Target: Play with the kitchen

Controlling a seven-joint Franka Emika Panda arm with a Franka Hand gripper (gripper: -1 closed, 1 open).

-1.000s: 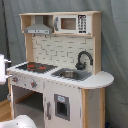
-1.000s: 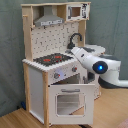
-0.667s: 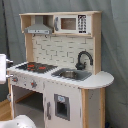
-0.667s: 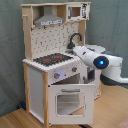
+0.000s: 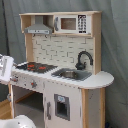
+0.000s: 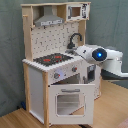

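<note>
Kitchen [image 6: 57,65] is seen standing upright, oven door [image 6: 70,100] hanging open; arm [image 6: 100,55] is held beside the sink end. Pincer is open.

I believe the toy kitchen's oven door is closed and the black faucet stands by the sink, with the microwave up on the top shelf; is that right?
Not quite: the oven door is open, swung out from the kitchen, as the second exterior view shows. The rest holds: the black faucet stands by the sink, and the microwave sits on the top shelf.
</note>
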